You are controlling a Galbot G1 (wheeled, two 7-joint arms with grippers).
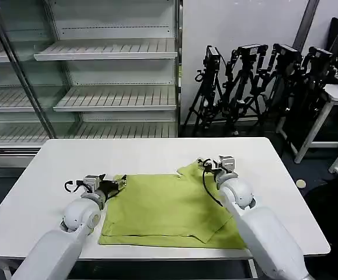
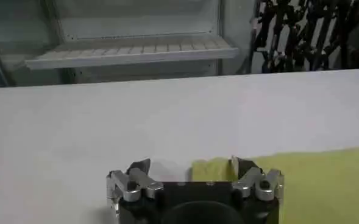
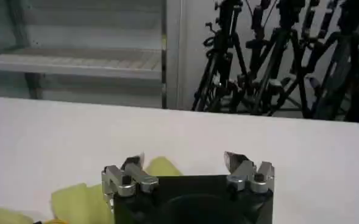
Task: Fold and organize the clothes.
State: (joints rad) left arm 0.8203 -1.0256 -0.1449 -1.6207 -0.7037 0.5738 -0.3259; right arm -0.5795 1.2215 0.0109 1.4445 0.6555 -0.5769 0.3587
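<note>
Left gripper [image 1: 117,185] gapes wide over the T-shirt [image 1: 169,210] corner; right gripper [image 1: 211,165] spreads wide at its far edge, neither gripping

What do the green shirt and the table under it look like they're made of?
The shirt looks like soft, matte knit fabric, probably cotton: it lies limp with small wrinkles and a bunched corner near the right gripper. The table looks like a smooth white laminate or painted board, flat and evenly coloured; the exact material is unclear.

Even bright indoor light, soft shadows — wrist views blurred
</note>
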